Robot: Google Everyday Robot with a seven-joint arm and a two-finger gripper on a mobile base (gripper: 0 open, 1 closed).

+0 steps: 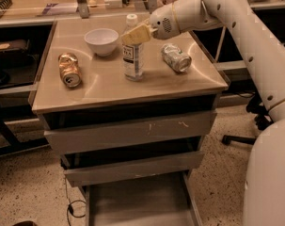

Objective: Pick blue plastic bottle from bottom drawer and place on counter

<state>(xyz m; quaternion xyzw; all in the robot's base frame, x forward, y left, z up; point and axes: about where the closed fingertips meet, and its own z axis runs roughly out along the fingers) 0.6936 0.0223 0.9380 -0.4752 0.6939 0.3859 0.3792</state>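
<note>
The blue plastic bottle (133, 55), clear with a white cap and a white label, stands upright on the beige counter (114, 86). My gripper (135, 34) is at the bottle's shoulder, just below the cap, reaching in from the right on the white arm (236, 27). The bottom drawer (137, 206) is pulled out at the foot of the cabinet, and its grey floor shows nothing on it.
A white bowl (101, 40) stands at the back of the counter. A gold can (69, 69) lies at the left and a crushed silver can (176, 57) at the right. A wooden bench (34, 4) runs behind. The two upper drawers (132, 131) stand slightly ajar.
</note>
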